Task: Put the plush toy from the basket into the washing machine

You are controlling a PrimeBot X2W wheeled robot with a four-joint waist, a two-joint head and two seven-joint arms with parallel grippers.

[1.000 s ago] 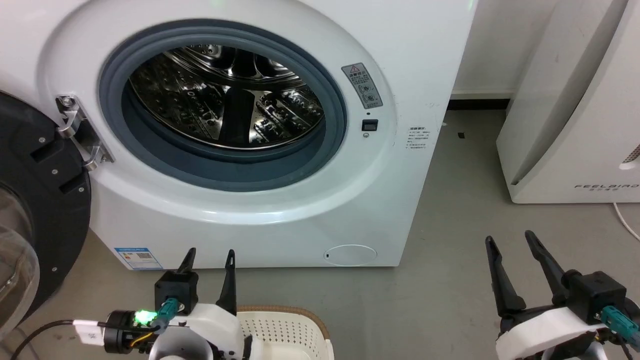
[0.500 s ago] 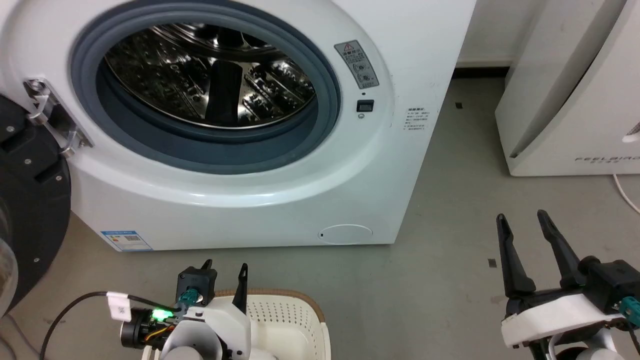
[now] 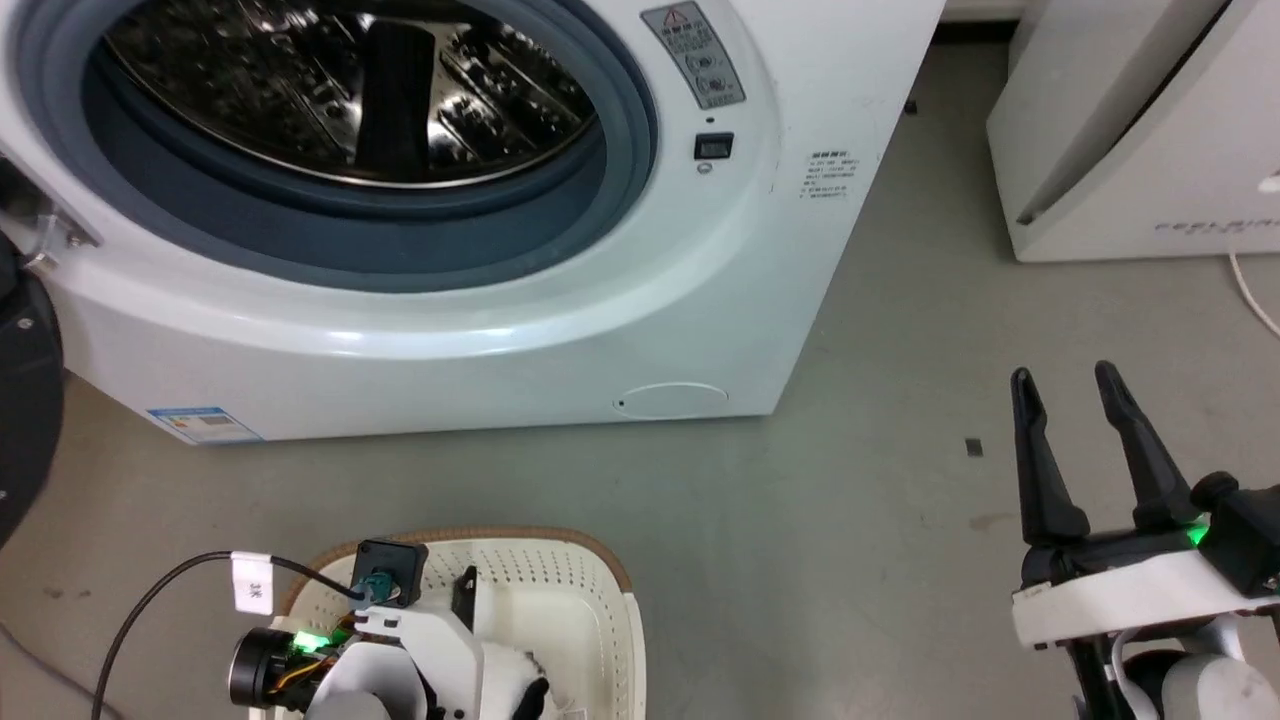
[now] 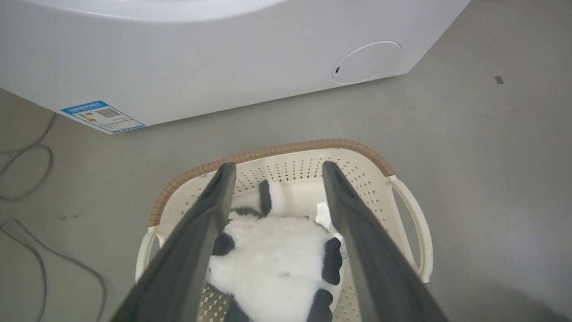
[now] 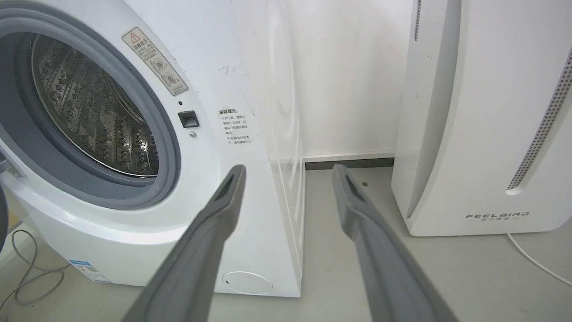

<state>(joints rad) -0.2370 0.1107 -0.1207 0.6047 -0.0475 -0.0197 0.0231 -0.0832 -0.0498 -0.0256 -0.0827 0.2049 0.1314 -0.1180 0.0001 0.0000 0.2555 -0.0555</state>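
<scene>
Plush toy [image 4: 272,257], white fur with black patches, lies inside the basket [image 4: 277,150], which stands on the floor [image 3: 800,520] in front of the washing machine [image 3: 500,330], near its front panel but not touching it; the toy lies toward the basket end farther from the machine, and a small white tag [image 4: 322,212] shows on its side toward the machine; at the washing machine's far left, the black frame of its door [image 3: 20,400] hangs swung open; a blue label [image 3: 205,425] sits on the machine's lower left corner, and a dark cable [image 3: 150,610] with a paper flag [image 3: 250,583] trails over the floor in front of that corner; the left pincer [image 4: 278,167] hangs over the basket, in front of the machine's left half; it is released, its two long fingers [image 4: 187,250] spread wide with the toy lying between them and nothing grasped; whether either finger touches the fur cannot be told; above, the machine's mouth stands open, a grey rubber ring [image 3: 400,240] around the shiny perforated drum [image 3: 330,90]; a round cover [image 3: 672,400] marks the machine's lower right corner; in front of the washing machine and to its right, the right pincer [image 3: 1062,372] hovers over the floor; it too is released, fingers parted, holding nothing; farther right of the machine stands a white appliance [image 3: 1130,150] marked FEELBIRD, with a white cord [image 3: 1250,290] on the floor beside it.
</scene>
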